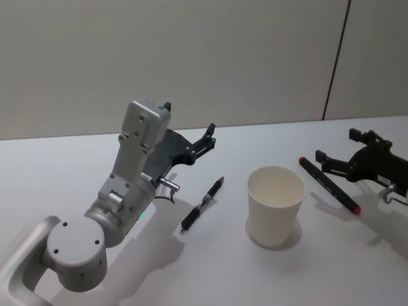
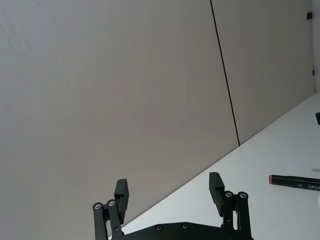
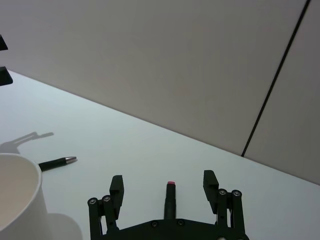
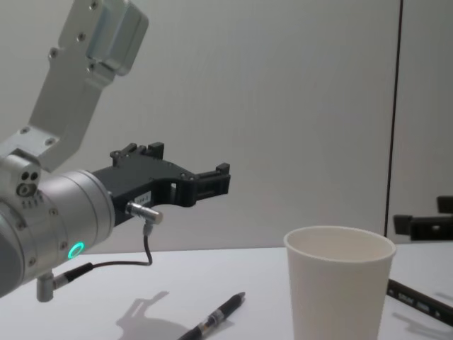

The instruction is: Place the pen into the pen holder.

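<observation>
A slim black pen [image 1: 202,205] lies on the white table, left of the pen holder [image 1: 275,205], an upright white paper cup with nothing showing inside. My left gripper [image 1: 189,120] hangs open in the air behind and above the pen, holding nothing; in its wrist view the left gripper [image 2: 169,189] faces the wall. The pen [image 4: 212,319] and the cup [image 4: 338,290] appear again in the chest view, below the left gripper [image 4: 221,180]. My right gripper [image 1: 335,145] is open to the right of the cup. The pen [image 3: 56,163] also lies beside the cup [image 3: 20,195].
A black marker with red ends [image 1: 329,185] lies on the table right of the cup. Its far end shows between the fingers of the open right gripper [image 3: 163,182] in its wrist view, untouched. A grey wall with a dark seam stands behind the table.
</observation>
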`<act>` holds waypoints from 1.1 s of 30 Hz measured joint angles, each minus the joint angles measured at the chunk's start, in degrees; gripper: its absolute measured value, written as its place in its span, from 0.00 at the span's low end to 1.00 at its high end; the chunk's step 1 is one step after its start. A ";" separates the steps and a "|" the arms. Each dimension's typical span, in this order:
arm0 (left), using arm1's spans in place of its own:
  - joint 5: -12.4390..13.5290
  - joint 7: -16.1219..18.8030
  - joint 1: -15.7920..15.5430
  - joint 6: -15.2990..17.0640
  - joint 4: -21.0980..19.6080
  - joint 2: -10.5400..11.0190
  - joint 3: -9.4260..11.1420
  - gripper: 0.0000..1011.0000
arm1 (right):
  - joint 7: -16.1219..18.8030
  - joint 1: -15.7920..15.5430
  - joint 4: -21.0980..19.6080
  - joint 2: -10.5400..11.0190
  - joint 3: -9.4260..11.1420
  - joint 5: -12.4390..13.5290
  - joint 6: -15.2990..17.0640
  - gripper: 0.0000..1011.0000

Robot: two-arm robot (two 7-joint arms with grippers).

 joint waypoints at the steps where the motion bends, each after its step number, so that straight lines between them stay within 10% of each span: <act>1: 0.00 0.00 0.00 0.00 0.00 0.00 0.00 0.99 | 0.51 0.72 0.51 -0.15 -0.17 -0.21 0.57 0.99; 17: 0.00 0.00 0.00 0.00 0.00 0.00 0.00 0.99 | 3.24 9.95 6.74 -4.41 -4.18 -6.34 13.93 0.99; 33: 0.00 0.01 0.00 0.00 0.00 0.00 0.00 0.99 | -0.42 12.19 7.82 -6.34 -6.53 -10.46 23.06 0.99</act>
